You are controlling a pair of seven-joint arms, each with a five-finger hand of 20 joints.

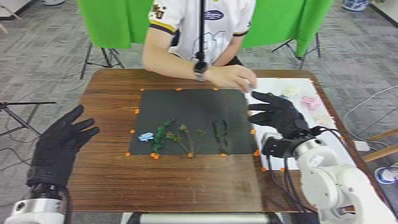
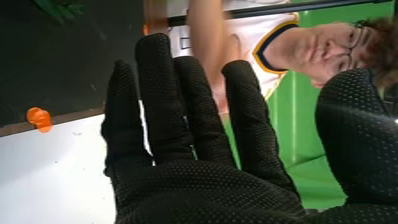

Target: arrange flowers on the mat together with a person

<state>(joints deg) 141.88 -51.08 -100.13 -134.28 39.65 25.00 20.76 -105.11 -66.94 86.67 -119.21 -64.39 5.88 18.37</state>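
Right hand (image 1: 282, 118) | fingers straight, spread | pink flower (image 1: 311, 101) just right, on white board (image 1: 272, 83)

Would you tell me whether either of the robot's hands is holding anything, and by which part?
Neither holds anything: the right hand and left hand are both open.

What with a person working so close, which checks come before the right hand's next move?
1. Right hand free: ok, open and holding nothing.
2. Person's hand well away: not ok, close by the right hand.
3. Person's hand empty: cannot tell.
4. Left hand off the black mat: ok, left of it.
5. Blue flower on the mat: ok, near its left edge.
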